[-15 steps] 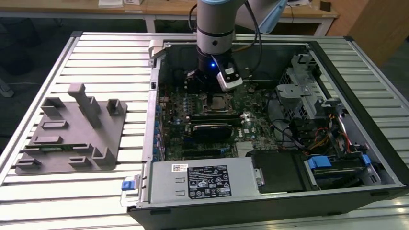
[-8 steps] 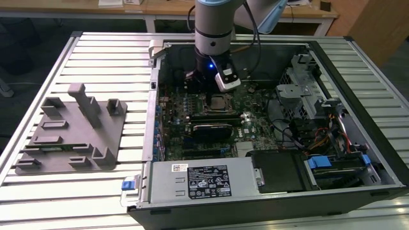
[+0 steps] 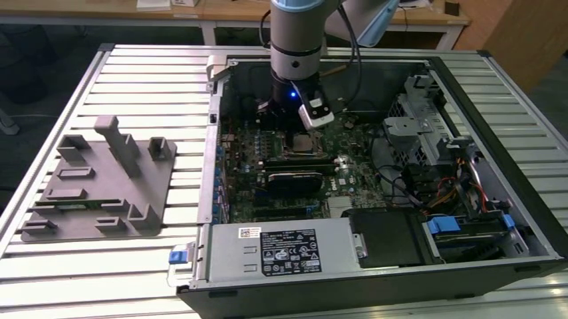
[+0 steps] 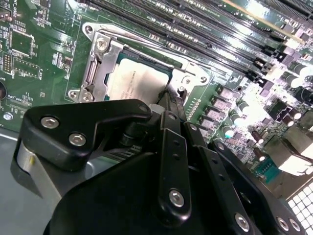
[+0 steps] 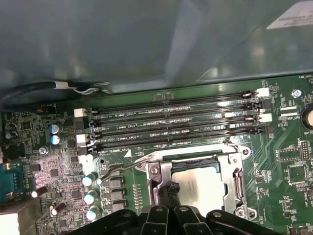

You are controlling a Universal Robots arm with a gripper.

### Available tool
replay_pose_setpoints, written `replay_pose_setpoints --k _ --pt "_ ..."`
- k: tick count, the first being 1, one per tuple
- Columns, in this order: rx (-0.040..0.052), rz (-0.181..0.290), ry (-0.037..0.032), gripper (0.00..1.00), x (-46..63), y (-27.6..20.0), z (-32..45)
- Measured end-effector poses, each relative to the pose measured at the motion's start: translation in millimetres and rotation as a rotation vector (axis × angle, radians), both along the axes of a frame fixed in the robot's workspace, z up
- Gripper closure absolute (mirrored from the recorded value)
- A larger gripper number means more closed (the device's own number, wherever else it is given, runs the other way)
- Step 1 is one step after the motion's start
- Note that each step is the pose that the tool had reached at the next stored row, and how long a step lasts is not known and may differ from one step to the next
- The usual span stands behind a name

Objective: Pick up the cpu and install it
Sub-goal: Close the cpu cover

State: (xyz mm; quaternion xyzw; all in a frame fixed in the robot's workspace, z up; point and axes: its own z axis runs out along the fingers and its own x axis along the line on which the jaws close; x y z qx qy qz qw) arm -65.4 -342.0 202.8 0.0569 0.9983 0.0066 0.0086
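well, around and below the jaws lies the open computer case (image 3: 497,133), resting on the slatted surface (image 3: 142,73). its green motherboard (image 3: 355,173) spreads out beneath them. directly under the jaw tips sits the metal socket frame (image 5: 235,178), and inside it the cpu (image 5: 203,186) lies flat, one edge right at the tips. the jaws look closed together, gripping nothing. i judge the chip light, stiff, slick on its lid and fragile underneath, so any hold belongs on two opposite edges, never the face.

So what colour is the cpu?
The cpu is shiny silver-grey on top; the second wrist view shows it best.
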Motion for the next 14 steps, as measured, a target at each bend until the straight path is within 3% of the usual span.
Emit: replay_pose_setpoints --k 14 --pt "-0.0002 0.139 0.0002 0.89 -0.2 -0.4 -3.1"
